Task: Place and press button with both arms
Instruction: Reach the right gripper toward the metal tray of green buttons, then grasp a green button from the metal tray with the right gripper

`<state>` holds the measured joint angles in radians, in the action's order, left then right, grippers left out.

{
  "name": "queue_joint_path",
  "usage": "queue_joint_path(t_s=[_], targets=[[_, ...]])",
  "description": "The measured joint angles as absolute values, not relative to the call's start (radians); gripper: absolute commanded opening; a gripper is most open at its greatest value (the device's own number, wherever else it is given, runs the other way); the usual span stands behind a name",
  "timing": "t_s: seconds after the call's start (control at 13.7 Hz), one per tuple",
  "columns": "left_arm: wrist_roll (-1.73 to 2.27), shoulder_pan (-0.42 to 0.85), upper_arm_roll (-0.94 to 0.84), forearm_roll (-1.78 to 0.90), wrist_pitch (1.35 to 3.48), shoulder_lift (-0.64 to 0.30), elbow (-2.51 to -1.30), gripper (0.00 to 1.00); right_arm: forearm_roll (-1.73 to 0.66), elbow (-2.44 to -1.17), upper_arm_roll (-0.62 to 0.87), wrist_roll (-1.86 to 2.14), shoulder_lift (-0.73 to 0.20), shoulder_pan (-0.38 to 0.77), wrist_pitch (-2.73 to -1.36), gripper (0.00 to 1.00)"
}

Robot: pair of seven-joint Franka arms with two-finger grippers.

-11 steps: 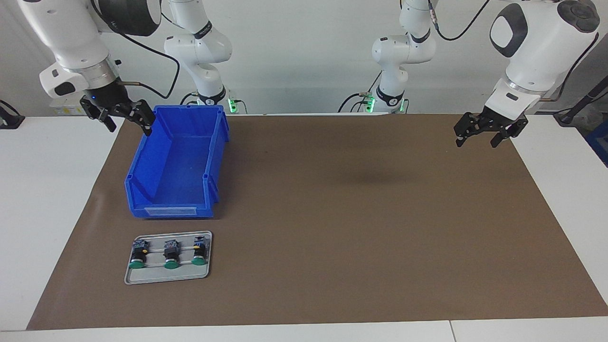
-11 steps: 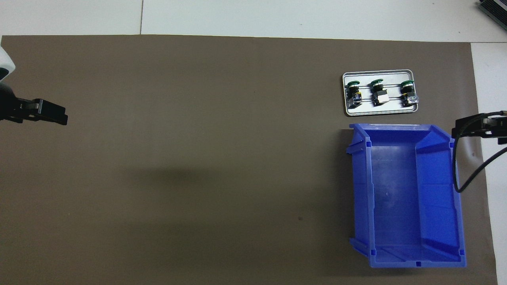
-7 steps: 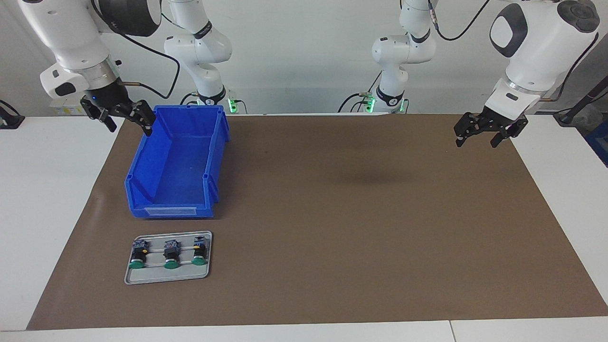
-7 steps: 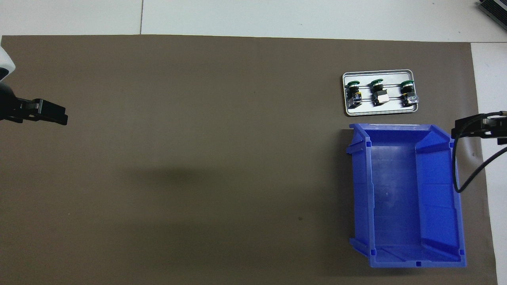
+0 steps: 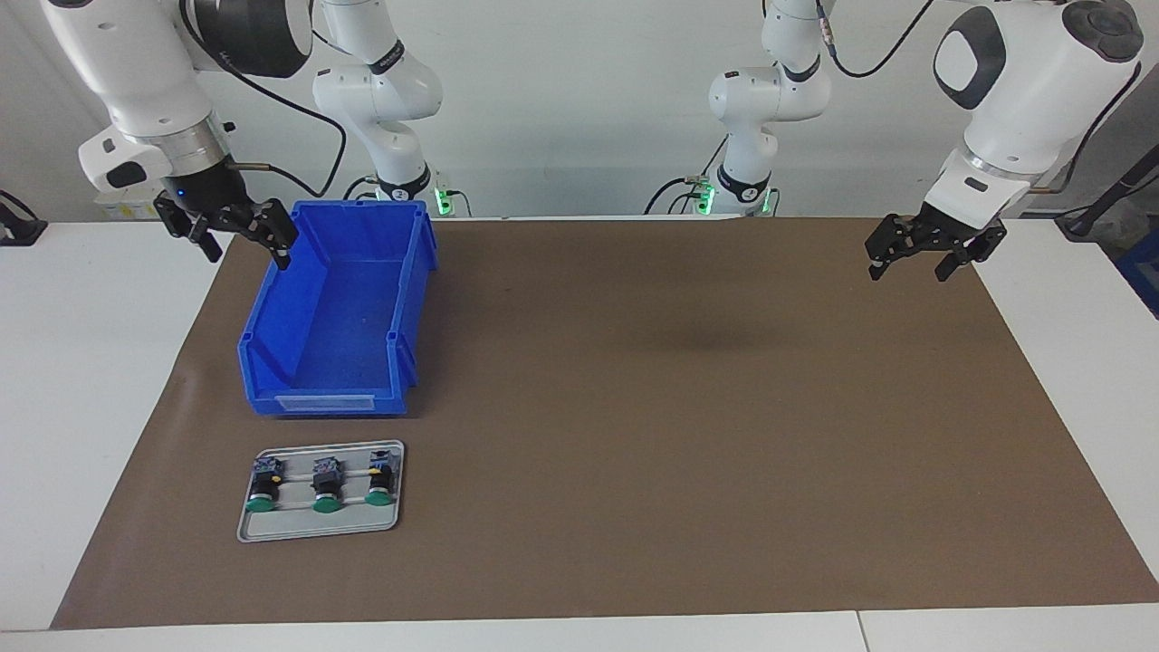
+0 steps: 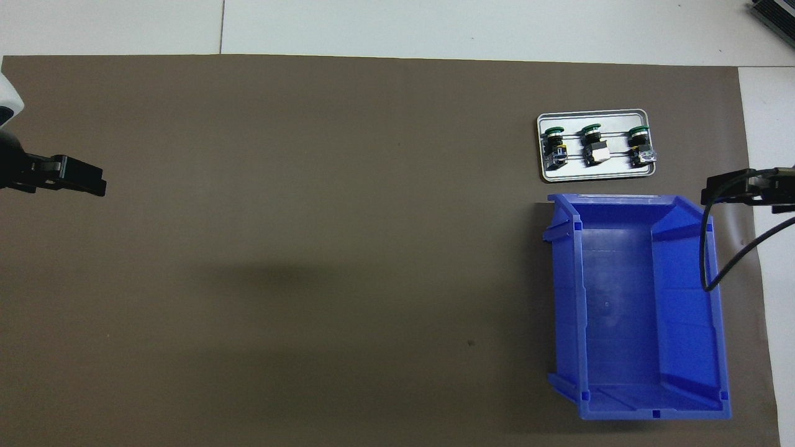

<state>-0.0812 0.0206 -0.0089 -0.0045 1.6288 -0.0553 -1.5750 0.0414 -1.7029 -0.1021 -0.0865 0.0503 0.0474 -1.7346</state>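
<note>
Facing view: right pincer [image 5: 243, 243] wide over bin [image 5: 337, 317] edge; left pincer [image 5: 914, 258] wide, empty.

We see a blue bin [image 5: 337, 312] on the brown mat [image 5: 679, 435] toward the right arm's end of the surface, a grey tray [image 5: 272, 528] just beside it.

We count three push-buttons, each with a green cap: one [image 5: 261, 486], a second [image 5: 326, 484] and a third [image 5: 382, 479], all lying in a row on one grey tray [image 5: 317, 531]. There is one blue bin [image 5: 337, 308] and one brown mat [image 5: 688, 435] spread over one white counter [image 5: 90, 380]. We see two white arms, each ending in one pincer: the left pincer [image 5: 914, 261] and the right pincer [image 5: 243, 246], two pincers in all.
</note>
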Motion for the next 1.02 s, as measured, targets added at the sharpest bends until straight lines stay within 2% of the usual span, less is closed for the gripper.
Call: queue_joint_path(t_s=[0.22,0.51,0.66,1.02], targets=[[-0.081,0.021,-0.009,-0.004,1.629,-0.055,-1.575,1.0,0.04,-1.693,-0.1,-0.087,-0.038,0.066,-1.873,0.99],[-0.081,0.021,-0.009,-0.004,1.629,-0.055,-1.575,1.0,0.012,-1.586,-0.098,-0.073,-0.33,0.068,-2.121,0.99],[-0.081,0.021,-0.009,-0.004,1.629,-0.055,-1.575,1.0,-0.017,-1.558,-0.098,-0.039,-0.447,0.064,-2.235,0.99],[-0.081,0.021,-0.009,-0.004,1.629,-0.055,-1.575,1.0,-0.063,-1.565,-0.098,0.087,-0.592,0.056,-2.406,0.99]])
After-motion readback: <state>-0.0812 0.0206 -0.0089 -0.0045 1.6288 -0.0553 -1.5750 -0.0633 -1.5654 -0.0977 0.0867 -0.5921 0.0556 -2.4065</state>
